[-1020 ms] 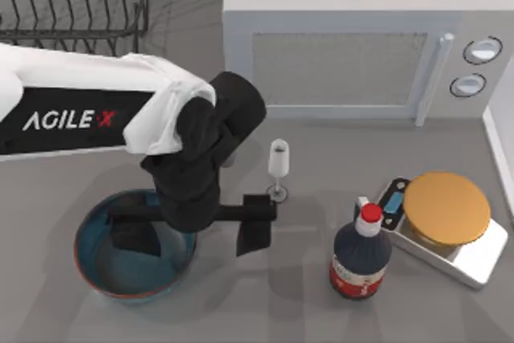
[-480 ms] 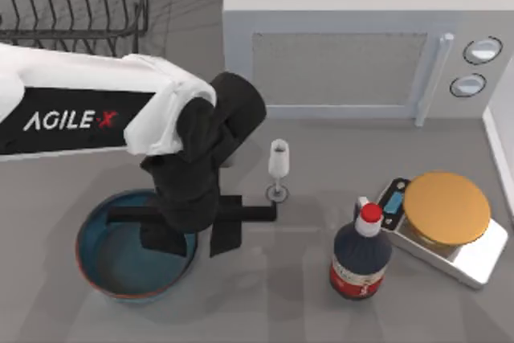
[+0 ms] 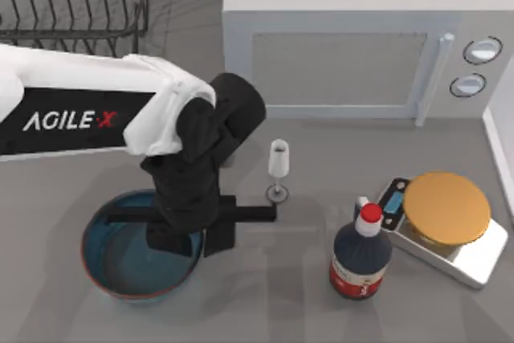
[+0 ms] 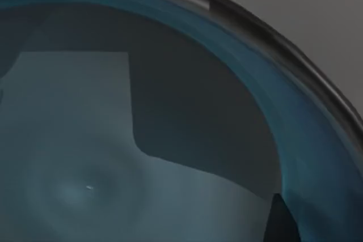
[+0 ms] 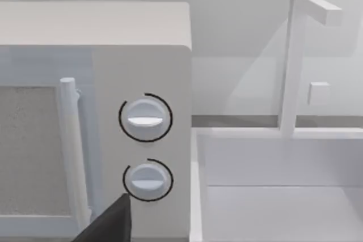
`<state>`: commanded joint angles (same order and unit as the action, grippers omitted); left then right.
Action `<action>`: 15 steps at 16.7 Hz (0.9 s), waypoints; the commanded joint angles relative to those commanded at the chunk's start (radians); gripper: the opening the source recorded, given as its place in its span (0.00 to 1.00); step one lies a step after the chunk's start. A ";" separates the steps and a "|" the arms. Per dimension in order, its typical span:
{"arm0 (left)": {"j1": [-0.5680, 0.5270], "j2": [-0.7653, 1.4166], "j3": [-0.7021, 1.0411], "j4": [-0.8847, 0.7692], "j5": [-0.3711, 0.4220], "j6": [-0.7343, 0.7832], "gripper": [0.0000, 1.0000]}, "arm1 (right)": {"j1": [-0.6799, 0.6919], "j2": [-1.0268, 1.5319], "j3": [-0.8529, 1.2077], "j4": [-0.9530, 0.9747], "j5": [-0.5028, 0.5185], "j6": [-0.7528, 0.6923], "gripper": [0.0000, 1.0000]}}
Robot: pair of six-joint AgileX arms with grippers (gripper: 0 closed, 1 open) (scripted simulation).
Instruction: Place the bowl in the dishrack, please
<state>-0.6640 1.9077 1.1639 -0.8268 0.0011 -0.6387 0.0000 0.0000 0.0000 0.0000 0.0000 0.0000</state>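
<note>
Over the last second the left gripper (image 3: 197,234) has pinched shut on the near-right rim of the glossy blue, orange-rimmed bowl (image 3: 120,267) near the table's front-left corner, so lifting toward the black wire dishrack (image 3: 76,2) at the back-left corner looks next.

Lighting's soft and even all over, no harsh hotspots. From the top, shadows are faint and blurry: the left arm (image 3: 96,114) drops a pale smudge onto the table (image 3: 321,311) toward 5 o'clock. In the left wrist view the glossy bowl (image 4: 85,140) shows a tiny glint at about 8 o'clock, plus hard-edged dark reflections across its inside. The microwave (image 5: 96,117) side looks bright and washed-out, with low contrast.
</note>
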 joint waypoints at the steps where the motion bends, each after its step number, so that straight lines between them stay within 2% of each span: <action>1: 0.000 0.000 0.000 0.000 0.000 0.000 0.00 | 0.000 0.000 0.000 0.000 0.000 0.000 1.00; 4: 0.000 -0.002 0.001 -0.002 0.000 0.000 0.00 | 0.000 0.000 0.000 0.000 0.000 0.000 1.00; 7: -0.004 -0.001 0.070 -0.072 0.000 -0.005 0.00 | 0.000 0.000 0.000 0.000 0.000 0.000 1.00; 10: -0.007 -0.009 0.227 -0.237 0.000 -0.011 0.00 | 0.000 0.000 0.000 0.000 0.000 0.000 1.00; 15: -0.011 -0.043 0.540 -0.620 0.000 -0.014 0.00 | 0.000 0.000 0.000 0.000 0.000 0.000 1.00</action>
<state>-0.6748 1.8648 1.7042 -1.4472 0.0009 -0.6527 0.0000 0.0000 0.0000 0.0000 0.0000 0.0000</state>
